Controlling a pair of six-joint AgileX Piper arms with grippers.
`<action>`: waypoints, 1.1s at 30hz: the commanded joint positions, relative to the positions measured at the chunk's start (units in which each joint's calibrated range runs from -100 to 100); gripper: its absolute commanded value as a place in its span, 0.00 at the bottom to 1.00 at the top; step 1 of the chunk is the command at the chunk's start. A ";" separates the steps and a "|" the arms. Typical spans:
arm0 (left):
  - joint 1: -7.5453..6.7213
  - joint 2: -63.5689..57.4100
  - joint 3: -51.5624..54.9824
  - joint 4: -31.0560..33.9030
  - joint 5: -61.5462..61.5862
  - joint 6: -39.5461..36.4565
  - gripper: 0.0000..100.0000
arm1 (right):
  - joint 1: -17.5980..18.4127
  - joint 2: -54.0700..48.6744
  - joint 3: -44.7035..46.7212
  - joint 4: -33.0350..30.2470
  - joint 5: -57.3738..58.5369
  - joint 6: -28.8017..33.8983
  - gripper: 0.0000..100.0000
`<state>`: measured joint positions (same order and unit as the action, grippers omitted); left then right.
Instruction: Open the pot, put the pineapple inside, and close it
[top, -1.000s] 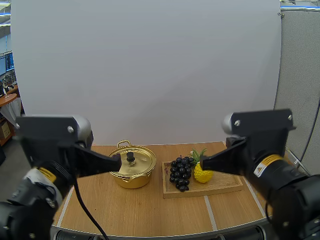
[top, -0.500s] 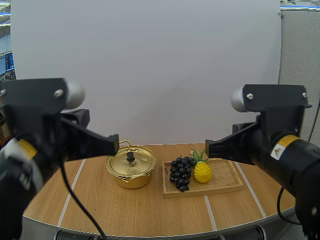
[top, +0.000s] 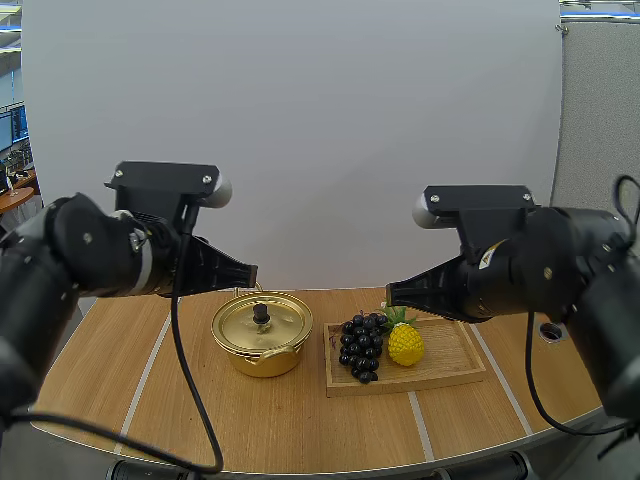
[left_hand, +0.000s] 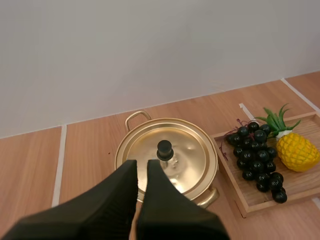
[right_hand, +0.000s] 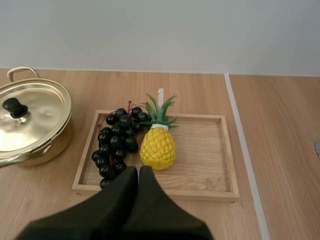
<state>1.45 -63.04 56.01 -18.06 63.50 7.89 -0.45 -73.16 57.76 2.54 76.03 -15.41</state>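
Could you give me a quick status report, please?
Both shut, empty: left hand near pot, right hand near tray. Pot's lid on, pineapple on tray beside grapes. Nothing over lid.

We observe a wooden table (top: 250, 420) marked with white tape lines (top: 141, 383). Two items rest directly on it: a gold pot (top: 262, 352) with its lid seated, and a wooden tray (top: 400, 384) just beside the pot.
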 joint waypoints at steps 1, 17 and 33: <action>0.02 6.23 -0.43 -1.35 -1.14 0.81 0.51 | -0.27 3.45 -0.47 1.75 -1.10 -0.55 0.44; 0.02 18.38 -3.12 -9.01 5.50 23.15 1.00 | -0.27 3.32 -0.47 3.28 -1.28 -0.55 1.00; -4.08 45.84 -17.88 1.03 4.93 18.99 1.00 | -0.27 3.32 -0.47 3.28 -1.28 -0.55 1.00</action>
<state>-2.11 -22.07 40.04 -21.01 69.74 29.29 -0.45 -69.70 57.76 5.43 75.68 -15.50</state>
